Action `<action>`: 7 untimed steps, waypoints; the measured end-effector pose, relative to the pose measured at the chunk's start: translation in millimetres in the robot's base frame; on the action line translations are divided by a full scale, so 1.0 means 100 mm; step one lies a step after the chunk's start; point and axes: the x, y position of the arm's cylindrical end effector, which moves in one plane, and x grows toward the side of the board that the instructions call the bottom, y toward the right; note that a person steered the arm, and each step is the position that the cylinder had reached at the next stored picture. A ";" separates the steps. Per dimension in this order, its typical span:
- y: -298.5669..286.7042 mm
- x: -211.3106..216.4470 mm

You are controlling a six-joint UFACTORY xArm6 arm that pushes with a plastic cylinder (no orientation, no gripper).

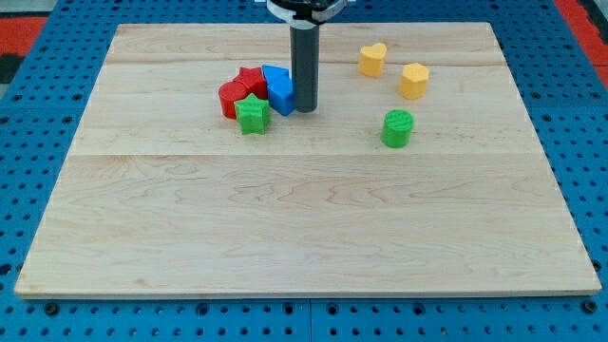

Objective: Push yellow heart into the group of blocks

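The yellow heart [372, 59] lies near the view's top, right of centre, apart from the group. The group sits left of centre: a red cylinder [232, 98], a red star [251, 80], a blue block [278, 87] and a green star [253, 115], all close together. My tip [305, 108] rests on the board just right of the blue block, touching or almost touching it. The heart is well to the right of the tip and a little nearer the top.
A yellow hexagonal block [414, 80] lies right of the heart. A green cylinder [398, 128] stands below it. The wooden board [304, 218] lies on a blue perforated table.
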 end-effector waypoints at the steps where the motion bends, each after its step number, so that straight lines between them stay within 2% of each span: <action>1: 0.45 -0.19; 2: 0.52 -0.49; 4: 0.47 -0.49; 5: 0.12 -0.52; 6: 0.04 -0.91; 7: 0.58 -1.22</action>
